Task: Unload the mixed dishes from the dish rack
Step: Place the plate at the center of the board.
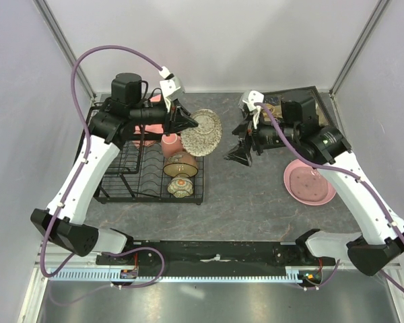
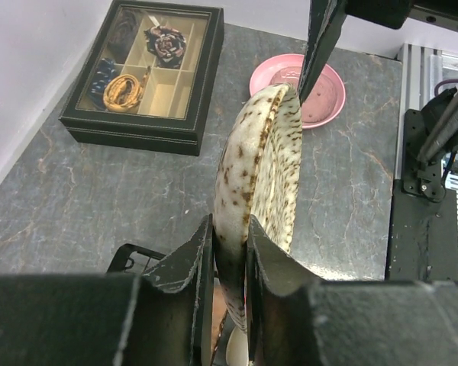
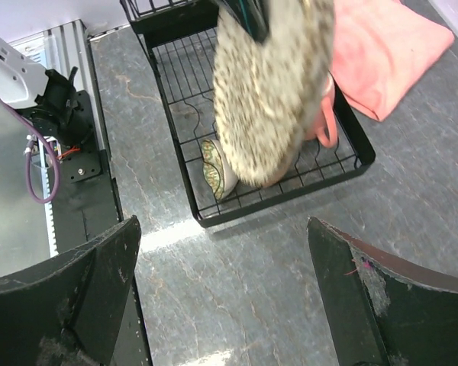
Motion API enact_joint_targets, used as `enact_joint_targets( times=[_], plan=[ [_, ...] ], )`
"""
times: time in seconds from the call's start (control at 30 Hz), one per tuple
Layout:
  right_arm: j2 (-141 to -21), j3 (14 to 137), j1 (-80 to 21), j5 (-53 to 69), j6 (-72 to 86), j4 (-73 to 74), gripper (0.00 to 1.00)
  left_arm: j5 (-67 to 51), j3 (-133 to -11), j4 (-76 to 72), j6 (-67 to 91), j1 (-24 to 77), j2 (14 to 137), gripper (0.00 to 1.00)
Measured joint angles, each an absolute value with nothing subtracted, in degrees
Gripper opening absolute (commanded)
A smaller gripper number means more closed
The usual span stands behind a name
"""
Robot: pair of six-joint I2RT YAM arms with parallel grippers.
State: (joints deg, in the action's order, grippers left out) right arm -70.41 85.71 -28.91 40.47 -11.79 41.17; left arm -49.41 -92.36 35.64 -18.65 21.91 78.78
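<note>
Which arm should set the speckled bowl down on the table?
Right. The left jaws clamp the grey speckled bowl, held clear of the dish rack; the right jaws are open to take it.

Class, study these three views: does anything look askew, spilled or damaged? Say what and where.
Nothing spilled or broken. Only the grey speckled bowl stands out: it hangs on edge above the dish rack, its rim pinched by the left gripper.

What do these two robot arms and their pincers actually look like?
The left arm and right arm have white shell segments linked by chunky black joints. A purple cable loops along each one. The left gripper and right gripper are black, each with two flat wedge-shaped fingers, scuffed pale along the edges.
</note>
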Motion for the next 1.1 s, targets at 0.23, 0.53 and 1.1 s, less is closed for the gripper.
enact_joint_targets(
  times=[0.23,0.53,1.1],
  plan=[
    [-74.0,87.1,-33.1,37.1,-12.2,40.7,0.98,-49.1,-90.2,34.6,-18.1,24.4,79.4,0.02],
    [-75.3,87.1,-34.8,32.8,-13.1,39.0,0.88,-49.2,-88.3,34.0,-17.9,25.9,78.7,0.02],
    [-77.3,87.4,-36.4,28.6,-11.8,38.1,0.0,-49.0,-85.8,32.5,-17.8,27.3,75.7,0.04]
  ],
)
